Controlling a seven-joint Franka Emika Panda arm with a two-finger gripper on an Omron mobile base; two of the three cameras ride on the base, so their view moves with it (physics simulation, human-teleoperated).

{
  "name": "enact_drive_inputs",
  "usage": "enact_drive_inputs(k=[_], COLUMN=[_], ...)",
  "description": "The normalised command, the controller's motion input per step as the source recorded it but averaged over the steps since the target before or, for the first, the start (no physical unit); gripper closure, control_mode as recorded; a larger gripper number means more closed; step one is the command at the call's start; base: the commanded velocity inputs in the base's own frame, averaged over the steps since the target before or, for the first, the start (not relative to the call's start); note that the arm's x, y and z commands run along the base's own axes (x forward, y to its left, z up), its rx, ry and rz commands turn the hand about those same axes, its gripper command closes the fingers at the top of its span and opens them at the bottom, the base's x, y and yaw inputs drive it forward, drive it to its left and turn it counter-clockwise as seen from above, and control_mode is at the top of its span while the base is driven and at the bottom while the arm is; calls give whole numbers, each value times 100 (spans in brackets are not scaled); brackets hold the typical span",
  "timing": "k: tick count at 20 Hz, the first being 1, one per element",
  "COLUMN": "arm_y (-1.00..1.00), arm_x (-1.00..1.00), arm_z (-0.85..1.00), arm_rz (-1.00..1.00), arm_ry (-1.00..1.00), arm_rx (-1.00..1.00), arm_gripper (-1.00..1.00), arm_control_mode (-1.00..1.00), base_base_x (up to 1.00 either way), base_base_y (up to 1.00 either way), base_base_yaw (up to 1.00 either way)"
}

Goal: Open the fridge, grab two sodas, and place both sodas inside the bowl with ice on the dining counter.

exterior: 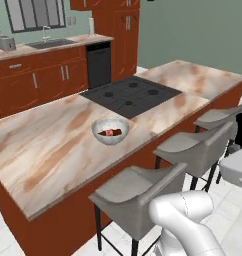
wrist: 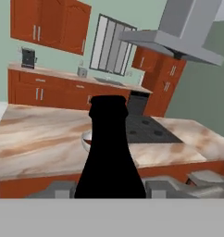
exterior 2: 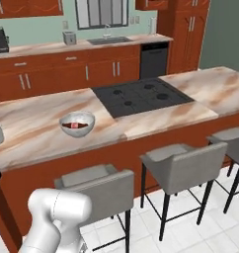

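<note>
Left base first: we see the bowl with ice (exterior: 110, 131) on the dining counter (exterior: 48, 150), just in front of the cooktop (exterior: 131, 95), one soda (exterior: 112, 133) lying inside. Right base matches, stools (exterior 2: 183, 163) before that counter. Hand view: our jaws seem clamped on a dark bottle (wrist: 110, 152), bowl rim behind it.

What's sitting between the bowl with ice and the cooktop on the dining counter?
Nothing: both base views show only bare marbled top between the bowl with ice, which already holds one soda, and the cooktop on the dining counter.
</note>
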Motion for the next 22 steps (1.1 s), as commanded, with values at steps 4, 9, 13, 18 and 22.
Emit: enact_drive_inputs(k=[4,9,13,18,22], arm_y=[0,0,0,0,0], arm_x=[0,0,0,0,0], arm_z=[0,0,0,0,0], arm_rz=[0,0,0,0,0], arm_ry=[0,0,0,0,0], arm_rx=[0,0,0,0,0], arm_gripper=[100,100,100,100,100], arm_control_mode=[100,100,100,100,100], base_base_x=[0,5,0,3,32], base_base_y=[-60,-71,-69,-65,-49], base_base_yaw=[29,38,43,44,46])
